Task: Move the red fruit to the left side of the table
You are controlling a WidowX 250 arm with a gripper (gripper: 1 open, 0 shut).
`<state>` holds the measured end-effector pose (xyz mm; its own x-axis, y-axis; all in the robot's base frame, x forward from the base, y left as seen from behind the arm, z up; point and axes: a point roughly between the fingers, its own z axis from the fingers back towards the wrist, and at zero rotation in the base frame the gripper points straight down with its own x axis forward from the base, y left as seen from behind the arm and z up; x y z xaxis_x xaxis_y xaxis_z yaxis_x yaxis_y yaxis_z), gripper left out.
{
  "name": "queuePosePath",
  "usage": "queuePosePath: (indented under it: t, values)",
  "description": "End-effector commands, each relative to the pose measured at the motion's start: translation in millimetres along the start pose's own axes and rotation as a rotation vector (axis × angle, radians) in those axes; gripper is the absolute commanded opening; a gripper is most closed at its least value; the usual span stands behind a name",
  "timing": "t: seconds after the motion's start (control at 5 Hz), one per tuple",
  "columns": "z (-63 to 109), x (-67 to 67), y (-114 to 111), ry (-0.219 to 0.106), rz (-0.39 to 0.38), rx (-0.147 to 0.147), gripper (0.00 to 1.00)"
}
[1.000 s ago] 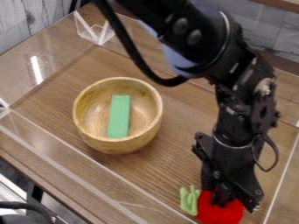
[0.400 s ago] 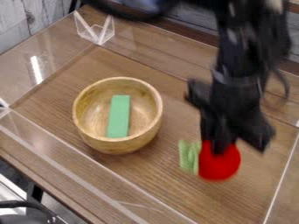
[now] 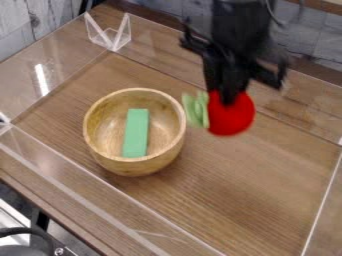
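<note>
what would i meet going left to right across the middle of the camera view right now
wooden bowl with its left rim → green block lying in it → green leafy cap of the fruit → red fruit held up in the claw

The scene is being shown by a single camera view, so no part of it is being shared with a second one. The brown wood-grain table (image 3: 241, 185) is being looked down on at a steep slant from above one of its edges, with the nearer part of the tabletop being shown low in the frame and the farther part toward the top. The view is being kept near enough for the wooden bowl (image 3: 96, 144) to be shown whole, while the table is being cut off by the frame and the robot arm (image 3: 247, 28) is being cropped at the top edge.
</note>
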<state>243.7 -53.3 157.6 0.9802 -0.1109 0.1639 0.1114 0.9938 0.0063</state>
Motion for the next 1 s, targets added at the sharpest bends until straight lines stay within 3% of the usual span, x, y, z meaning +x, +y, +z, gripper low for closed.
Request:
queuePosePath:
  t: [0.0, 0.2, 0.6, 0.8]
  values:
    - [21.6, 12.0, 26.4, -0.078, 0.167, 0.039, 0.0]
    - [26.7, 12.7, 58.1, -0.09, 0.299, 0.074, 0.0]
    - [-0.1, -9.6, 18.2, -0.066, 0.166, 0.052, 0.0]
    - [-9.4, -1.5, 30.4, -0.076, 0.158, 0.051, 0.0]
